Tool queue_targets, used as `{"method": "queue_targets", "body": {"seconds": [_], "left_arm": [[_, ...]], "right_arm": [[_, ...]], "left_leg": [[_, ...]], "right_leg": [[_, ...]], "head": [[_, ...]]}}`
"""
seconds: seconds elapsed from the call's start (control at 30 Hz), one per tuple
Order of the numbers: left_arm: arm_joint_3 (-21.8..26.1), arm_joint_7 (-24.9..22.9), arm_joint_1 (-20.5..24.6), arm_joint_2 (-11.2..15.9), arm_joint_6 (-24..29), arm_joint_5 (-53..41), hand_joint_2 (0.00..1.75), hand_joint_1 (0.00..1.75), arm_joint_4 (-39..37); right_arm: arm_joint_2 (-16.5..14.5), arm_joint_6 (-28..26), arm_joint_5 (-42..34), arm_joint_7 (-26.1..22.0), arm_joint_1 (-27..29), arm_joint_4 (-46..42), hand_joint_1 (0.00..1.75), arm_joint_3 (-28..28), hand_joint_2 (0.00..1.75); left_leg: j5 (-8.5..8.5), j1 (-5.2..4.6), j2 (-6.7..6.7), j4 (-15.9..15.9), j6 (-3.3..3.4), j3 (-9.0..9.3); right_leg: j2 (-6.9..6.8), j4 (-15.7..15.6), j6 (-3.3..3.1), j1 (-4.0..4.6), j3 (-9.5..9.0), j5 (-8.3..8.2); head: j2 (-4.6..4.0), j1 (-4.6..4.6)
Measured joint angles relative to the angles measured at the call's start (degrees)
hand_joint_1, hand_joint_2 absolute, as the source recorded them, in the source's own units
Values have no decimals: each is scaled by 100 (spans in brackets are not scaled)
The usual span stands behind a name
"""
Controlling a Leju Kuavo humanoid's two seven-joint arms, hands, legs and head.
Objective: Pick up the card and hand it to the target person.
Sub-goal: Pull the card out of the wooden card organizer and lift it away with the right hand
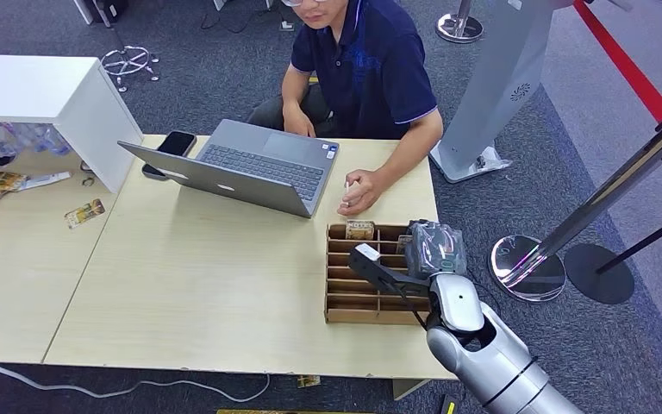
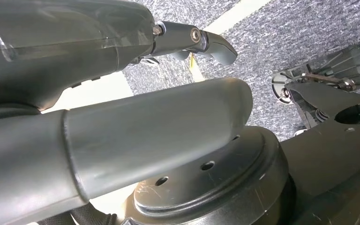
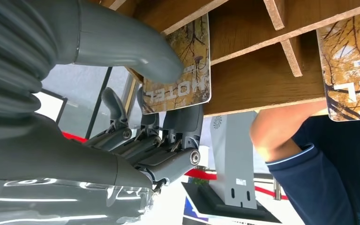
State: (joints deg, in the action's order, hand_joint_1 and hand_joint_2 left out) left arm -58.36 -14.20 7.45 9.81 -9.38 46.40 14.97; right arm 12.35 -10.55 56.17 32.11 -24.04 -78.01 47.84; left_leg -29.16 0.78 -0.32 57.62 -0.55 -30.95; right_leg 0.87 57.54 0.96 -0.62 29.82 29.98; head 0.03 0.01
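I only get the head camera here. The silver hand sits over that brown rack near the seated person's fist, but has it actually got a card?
Observer: Yes. The right wrist view shows the right hand pinching a card, thumb on its face, fingers behind.
Operator: What's on the card?
Observer: A brownish tree picture and the word HOTEL. The card is right against the wooden rack.
Operator: And the other hand?
Observer: The left hand hangs over grey carpet, holding nothing.
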Motion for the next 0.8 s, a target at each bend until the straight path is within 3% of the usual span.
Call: {"method": "queue_targets", "body": {"seconds": [0.27,0.8], "left_arm": [[0,1,0,0,-1,0,0,0,0],[2,2,-1,2,-7,2,0,0,0]], "right_arm": [[0,-104,-221,-110,12,-1,131,2,175],[0,-181,-490,-207,36,-153,140,5,175]], "left_leg": [[0,0,0,0,0,0],[0,0,0,0,0,0]], "right_leg": [[-1,0,0,0,-1,0],[-1,0,0,0,0,0]], "head": [[1,-1],[0,0]]}}
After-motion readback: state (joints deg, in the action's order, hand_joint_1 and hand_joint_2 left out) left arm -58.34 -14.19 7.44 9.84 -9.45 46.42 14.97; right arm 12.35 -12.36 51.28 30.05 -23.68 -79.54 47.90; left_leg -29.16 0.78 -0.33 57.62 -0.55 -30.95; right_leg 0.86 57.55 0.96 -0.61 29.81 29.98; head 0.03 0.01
